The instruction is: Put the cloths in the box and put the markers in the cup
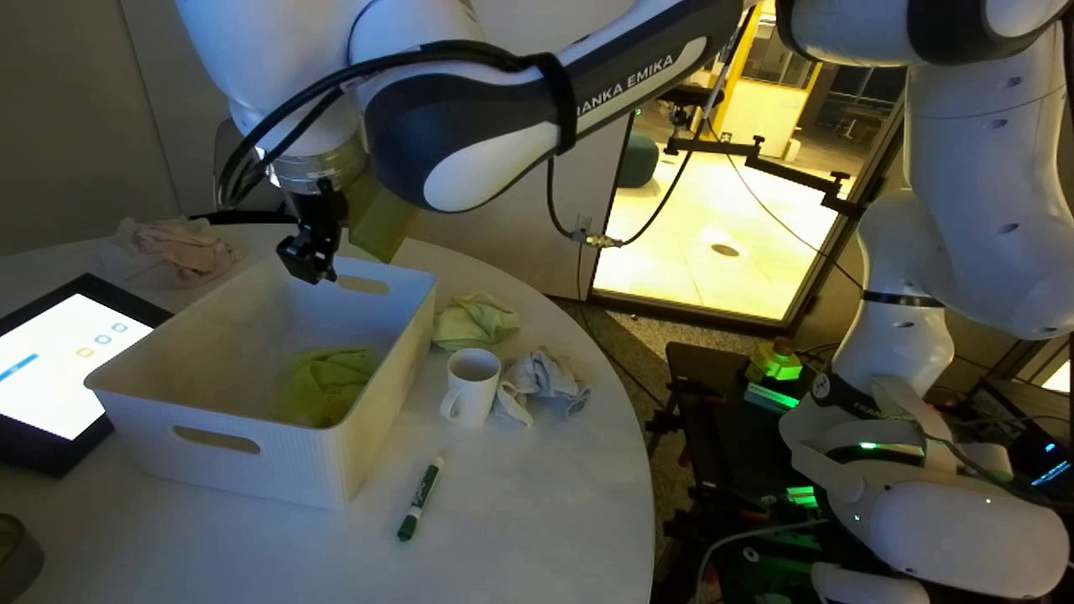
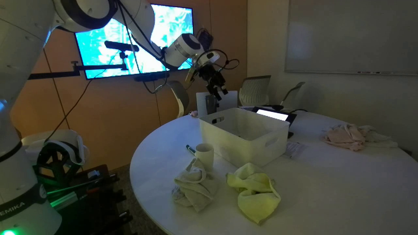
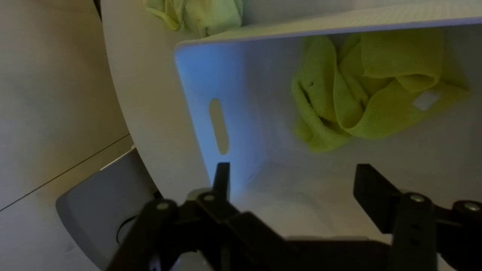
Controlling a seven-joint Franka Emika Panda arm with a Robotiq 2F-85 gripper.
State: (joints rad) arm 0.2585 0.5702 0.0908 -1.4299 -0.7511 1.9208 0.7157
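The white box (image 1: pixel 277 466) is the collecting place for the cloths, and the gripper (image 3: pixel 293 177) hangs above its inside, with the two fingers apart and nothing between them. This position seems reasonable, because the tall walls would catch a soft thing which is released there. One yellow-green cloth (image 3: pixel 361 94) lies crumpled on the box floor, close to a long wall, so the cloth work can be judged as partly done. A second yellow-green cloth (image 1: pixel 476 323) rests just beside the box, outside. The cup (image 1: pixel 471 390) stands upright near the box, and the grey-white cloth (image 1: pixel 545 382) lies farther from the box, on the outer side of the cup. A green marker (image 1: pixel 421 501) lies flat beside a corner of the box; the upright cup is suitable to receive it later. Probably the next move goes to a loose cloth, and the gripper must then clear the box's rim. With the cup between the grey-white cloth and the box, a careless pull could tip the cup.
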